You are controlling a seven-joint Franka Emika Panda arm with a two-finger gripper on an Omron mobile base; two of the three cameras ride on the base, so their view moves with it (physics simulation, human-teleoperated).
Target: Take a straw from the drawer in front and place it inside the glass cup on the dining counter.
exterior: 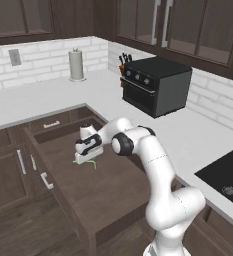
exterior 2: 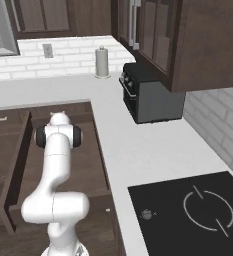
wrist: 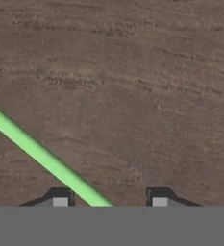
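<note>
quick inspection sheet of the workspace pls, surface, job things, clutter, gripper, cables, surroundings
surface: open drawer with a dark brown wood floor, pulled out below the white worktop
job's things: green straw lies flat on the drawer floor, running diagonally between the fingertips; glass cup and dining counter: nothing seen
clutter: nothing seen in the drawer besides the straw
grippers: gripper is low in the drawer, jaws apart on either side of the straw, not pressing it
cables: nothing seen
surroundings: paper towel roll, black toaster oven with a knife block beside it, black cooktop, wall outlet, dark upper cabinets
</note>
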